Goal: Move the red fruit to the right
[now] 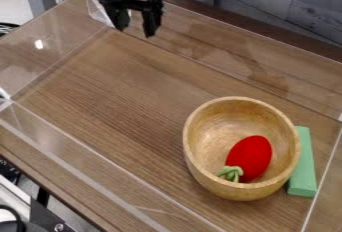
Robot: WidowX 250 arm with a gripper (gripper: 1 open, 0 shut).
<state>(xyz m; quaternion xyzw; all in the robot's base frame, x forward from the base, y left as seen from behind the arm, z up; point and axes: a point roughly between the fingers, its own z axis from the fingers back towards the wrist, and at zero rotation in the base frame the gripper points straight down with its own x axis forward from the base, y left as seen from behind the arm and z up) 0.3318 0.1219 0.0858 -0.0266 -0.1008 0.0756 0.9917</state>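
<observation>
The red fruit (249, 156), a small matte oval with a green stem end, lies inside the wooden bowl (205, 128) at the lower right of the table. My gripper (135, 22) hangs at the upper left, far from the bowl, pointing down. Its black fingers (154, 21) stand apart and hold nothing.
A flat green block (303, 166) lies against the bowl's right side. Clear acrylic walls (54, 146) fence the wooden table, with a folded clear piece (96, 6) beside the gripper at the back left.
</observation>
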